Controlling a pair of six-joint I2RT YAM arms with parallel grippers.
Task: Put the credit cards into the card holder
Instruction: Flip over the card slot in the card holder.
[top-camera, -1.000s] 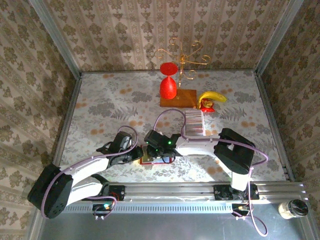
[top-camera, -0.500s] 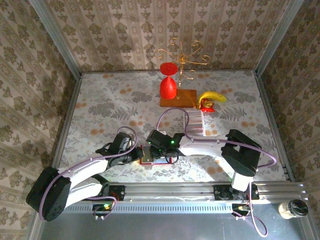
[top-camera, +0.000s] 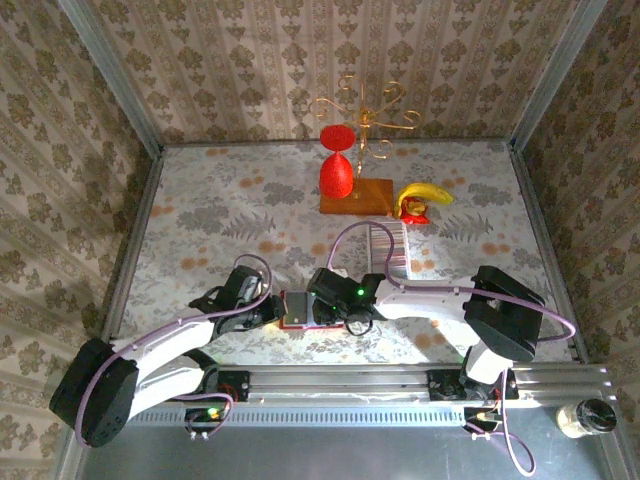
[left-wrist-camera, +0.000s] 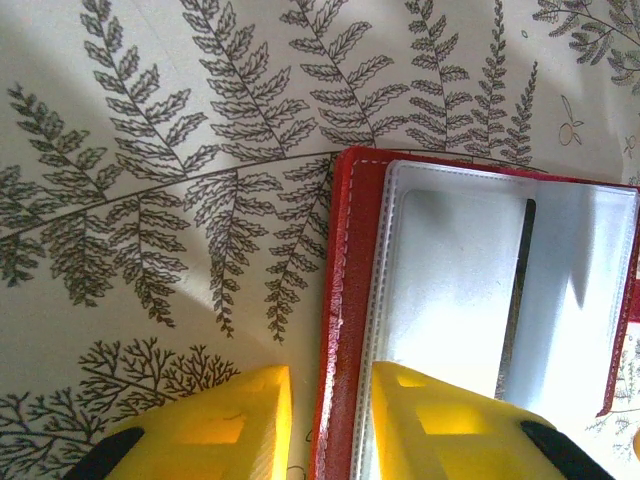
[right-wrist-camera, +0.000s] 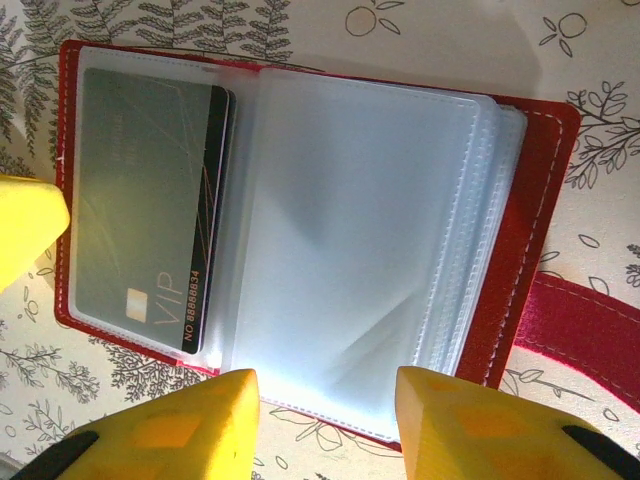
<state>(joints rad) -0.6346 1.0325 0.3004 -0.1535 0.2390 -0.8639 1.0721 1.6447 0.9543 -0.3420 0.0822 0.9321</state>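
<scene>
The card holder (right-wrist-camera: 515, 260) lies open on the desk (left-wrist-camera: 150, 150), directly under the right gripper (right-wrist-camera: 325, 382), whose fingers stand apart around nothing. The left gripper (left-wrist-camera: 330, 385) is partly open over the holder's red cover edge. A grey card (right-wrist-camera: 140, 220) sits in the sleeve nearest the left gripper. The row of credit cards (top-camera: 392, 250) lies beyond the right gripper.

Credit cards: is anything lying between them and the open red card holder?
No loose object shows between the credit cards and the card holder, but the right arm and its purple cable hang over that stretch.
</scene>
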